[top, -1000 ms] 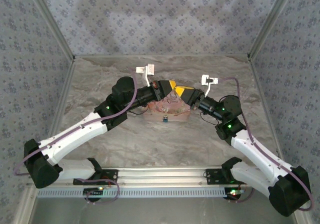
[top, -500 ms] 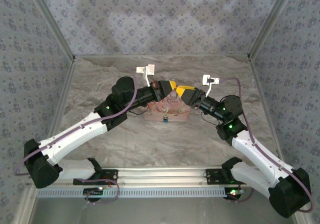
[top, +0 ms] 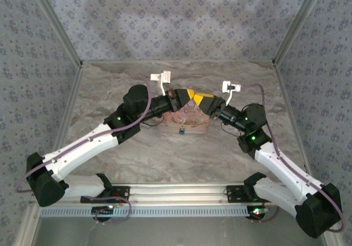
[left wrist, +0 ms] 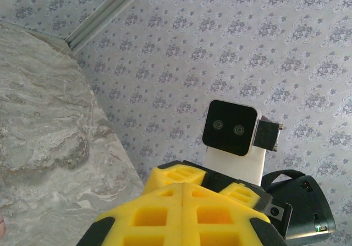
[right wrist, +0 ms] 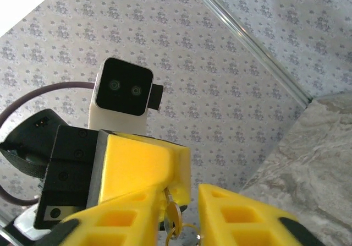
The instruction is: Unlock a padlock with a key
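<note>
Hands sit close together over the pink book (top: 190, 126). We find the left hand (left wrist: 181, 199) pressed together, the right hand (right wrist: 184, 213) narrowly spread with a brass key (right wrist: 172, 217) between its fingers.

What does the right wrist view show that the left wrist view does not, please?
Right wrist view: a small brass key hanging inside the open right tool, just under the shut left tool. Left wrist view: the right arm's camera beyond the left tool's closed yellow tips. Both: marble table and patterned wall.
</note>
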Controlling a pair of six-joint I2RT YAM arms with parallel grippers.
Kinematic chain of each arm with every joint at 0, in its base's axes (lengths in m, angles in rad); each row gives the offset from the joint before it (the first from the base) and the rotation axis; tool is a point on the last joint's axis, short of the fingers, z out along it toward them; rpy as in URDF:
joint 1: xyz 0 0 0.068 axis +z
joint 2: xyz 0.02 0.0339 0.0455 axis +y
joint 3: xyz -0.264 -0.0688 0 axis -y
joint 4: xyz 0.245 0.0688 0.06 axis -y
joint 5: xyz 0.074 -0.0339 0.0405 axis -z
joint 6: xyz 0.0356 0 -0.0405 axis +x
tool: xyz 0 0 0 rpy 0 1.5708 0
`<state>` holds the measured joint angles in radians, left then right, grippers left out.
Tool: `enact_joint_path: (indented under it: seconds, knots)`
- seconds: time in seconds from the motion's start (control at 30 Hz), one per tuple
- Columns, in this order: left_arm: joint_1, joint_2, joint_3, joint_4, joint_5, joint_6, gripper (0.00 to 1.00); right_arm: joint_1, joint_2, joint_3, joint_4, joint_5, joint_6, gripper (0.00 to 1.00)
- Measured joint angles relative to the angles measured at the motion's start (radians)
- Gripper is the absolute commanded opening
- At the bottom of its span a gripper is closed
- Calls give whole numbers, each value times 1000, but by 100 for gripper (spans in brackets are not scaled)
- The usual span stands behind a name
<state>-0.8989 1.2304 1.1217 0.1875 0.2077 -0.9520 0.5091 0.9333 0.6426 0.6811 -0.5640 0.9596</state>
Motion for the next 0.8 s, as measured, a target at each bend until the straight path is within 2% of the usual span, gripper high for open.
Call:
enact_joint_path:
  seconds: [0.13,0.2,0.3,0.8]
  knots:
    - [0,0,0,0,-14,0,0,0,0,0,1,0,5,19]
    - [0,0,0,0,-18,0,0,0,0,0,2,-1,4,8]
    - [0,-1,0,-1,-25,1,0,-2,0,-1,7,-5,11,0]
    - [0,-11,-7,0,-17,0,0,-9,-2,-1,11,-31,16,0]
